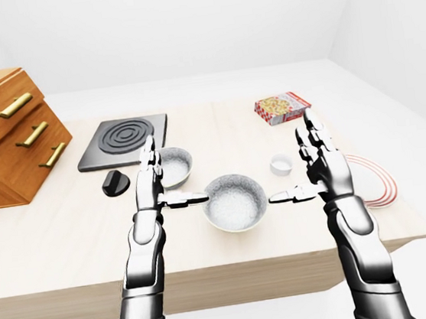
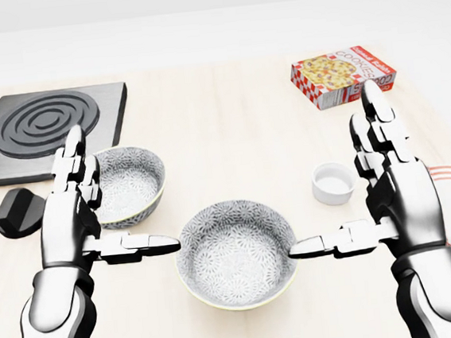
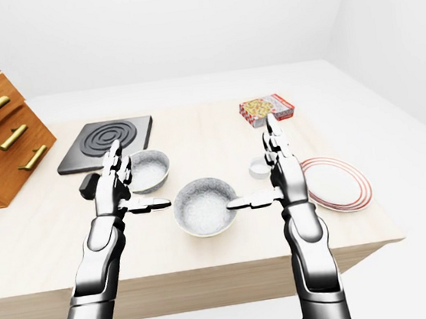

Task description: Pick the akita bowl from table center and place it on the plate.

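The akita bowl (image 2: 235, 253), grey-patterned with a pale rim, sits on the wooden table in the middle of the head view. My left hand (image 2: 117, 219) stands open at its left, fingers upright and thumb pointing at the rim. My right hand (image 2: 355, 208) mirrors it on the right, open, with its thumb tip at the opposite rim. Neither hand closes round the bowl. The white plate (image 3: 337, 182) with red rings lies to the right of my right hand, near the table's right edge.
A second patterned bowl (image 2: 127, 182) sits behind my left hand. A small white cup (image 2: 332, 183) stands beside my right hand. A black hob (image 2: 46, 126), a black knob-like object (image 2: 20, 211), a cookie box (image 2: 344, 77) and a wooden drawer cabinet (image 1: 6, 137) share the table.
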{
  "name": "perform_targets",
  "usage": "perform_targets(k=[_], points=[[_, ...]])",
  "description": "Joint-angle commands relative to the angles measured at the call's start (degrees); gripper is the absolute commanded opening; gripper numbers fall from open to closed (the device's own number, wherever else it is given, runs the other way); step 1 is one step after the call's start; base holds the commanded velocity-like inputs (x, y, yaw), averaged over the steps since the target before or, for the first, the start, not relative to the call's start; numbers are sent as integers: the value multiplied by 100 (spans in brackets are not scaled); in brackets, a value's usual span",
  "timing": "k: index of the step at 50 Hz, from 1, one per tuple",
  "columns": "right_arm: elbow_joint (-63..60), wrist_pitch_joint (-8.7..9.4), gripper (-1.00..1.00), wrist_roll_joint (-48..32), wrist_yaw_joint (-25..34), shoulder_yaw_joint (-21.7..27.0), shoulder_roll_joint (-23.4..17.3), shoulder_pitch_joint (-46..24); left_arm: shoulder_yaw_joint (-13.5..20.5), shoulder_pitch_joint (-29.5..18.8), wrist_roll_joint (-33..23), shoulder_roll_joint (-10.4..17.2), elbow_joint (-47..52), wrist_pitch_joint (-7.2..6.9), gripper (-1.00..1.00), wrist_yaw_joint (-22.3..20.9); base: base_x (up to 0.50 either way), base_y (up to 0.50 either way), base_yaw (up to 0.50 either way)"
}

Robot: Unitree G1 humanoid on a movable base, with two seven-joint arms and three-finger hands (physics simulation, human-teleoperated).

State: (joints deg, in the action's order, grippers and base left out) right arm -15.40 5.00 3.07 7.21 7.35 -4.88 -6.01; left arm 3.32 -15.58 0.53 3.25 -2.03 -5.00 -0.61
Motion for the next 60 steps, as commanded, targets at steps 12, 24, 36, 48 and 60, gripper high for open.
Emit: perform_targets(k=[12,24,36,48,60], points=[[459,0,100,-403,-187,-193,33,-283,8,53,-42,8,75,0,100,-2,29,-13,0],[845,0,100,-844,-446,-167,-9,-396,144,-130,-175,168,-342,0,100,61,0,0,0],[978,0,100,-1139,-575,107,-236,-348,275,-638,-770,534,-1531,243,100,263,0,0,0],[922,0,100,-1182,-506,159,-223,-228,102,-1402,-2099,926,-3139,886,100,764,0,0,0],[1176,0,100,-1196,-611,108,-234,-449,-221,-2303,-3468,1139,-5722,1000,100,1370,0,0,0]])
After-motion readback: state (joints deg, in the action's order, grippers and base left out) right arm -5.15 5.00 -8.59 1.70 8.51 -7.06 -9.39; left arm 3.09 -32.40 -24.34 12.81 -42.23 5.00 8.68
